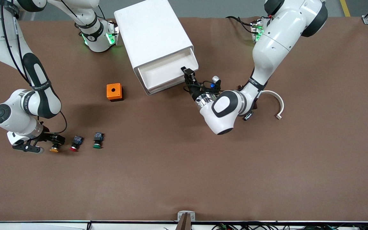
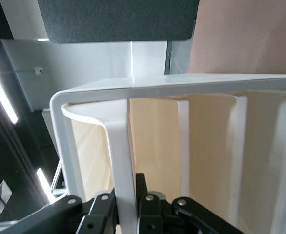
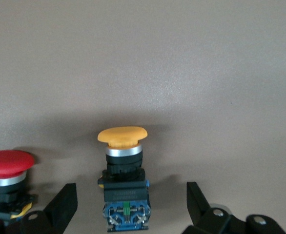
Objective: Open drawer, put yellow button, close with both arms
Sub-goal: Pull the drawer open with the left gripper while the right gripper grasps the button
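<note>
The white cabinet (image 1: 153, 35) stands near the robots' bases, its topmost drawer (image 1: 164, 74) pulled partly out. My left gripper (image 1: 187, 74) is shut on the drawer's front wall at the corner toward the left arm's end. In the left wrist view the black fingers (image 2: 150, 204) of the gripper (image 2: 128, 197) clamp the white wall (image 2: 121, 146). The yellow button (image 1: 54, 148) lies on the table toward the right arm's end. My right gripper (image 1: 48, 143) is open, down at the table, around it. In the right wrist view the button (image 3: 122, 141) lies between the spread fingers of the gripper (image 3: 129, 195), untouched.
A red-capped button (image 1: 75, 143) and a green-capped button (image 1: 97, 141) lie beside the yellow one; the red one shows in the right wrist view (image 3: 6, 163). An orange box with a hole (image 1: 114, 92) sits beside the cabinet. A white curved piece (image 1: 275, 102) lies by the left arm.
</note>
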`<action>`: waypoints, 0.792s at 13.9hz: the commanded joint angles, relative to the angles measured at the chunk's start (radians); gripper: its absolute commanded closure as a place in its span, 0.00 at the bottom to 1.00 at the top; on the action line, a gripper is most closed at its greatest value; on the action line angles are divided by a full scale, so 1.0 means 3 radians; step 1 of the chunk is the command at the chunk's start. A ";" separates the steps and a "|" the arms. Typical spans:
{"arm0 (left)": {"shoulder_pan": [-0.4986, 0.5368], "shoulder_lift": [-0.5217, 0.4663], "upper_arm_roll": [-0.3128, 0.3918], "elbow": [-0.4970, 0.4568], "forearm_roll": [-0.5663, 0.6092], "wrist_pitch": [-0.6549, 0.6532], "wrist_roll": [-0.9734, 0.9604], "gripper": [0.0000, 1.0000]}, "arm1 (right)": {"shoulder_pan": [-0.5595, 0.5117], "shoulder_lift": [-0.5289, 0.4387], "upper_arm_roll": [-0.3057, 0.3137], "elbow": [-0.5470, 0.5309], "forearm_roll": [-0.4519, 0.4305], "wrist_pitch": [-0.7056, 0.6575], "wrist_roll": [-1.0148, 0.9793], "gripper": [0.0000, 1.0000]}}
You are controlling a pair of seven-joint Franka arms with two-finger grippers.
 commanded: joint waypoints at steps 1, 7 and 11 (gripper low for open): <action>0.0140 0.0055 0.0032 0.0001 -0.0011 0.0081 0.0054 0.88 | -0.0043 0.0018 0.0043 -0.0102 -0.0002 0.0160 -0.0050 0.16; 0.0304 0.0071 0.0083 0.0011 -0.0006 0.0147 0.0085 0.84 | -0.0038 -0.0013 0.0053 -0.0016 0.0018 -0.0243 -0.0035 0.96; 0.0309 0.0055 0.0139 0.0016 -0.0006 0.0147 0.0106 0.52 | 0.0003 -0.0161 0.0083 0.0378 0.0049 -0.1106 0.0102 0.99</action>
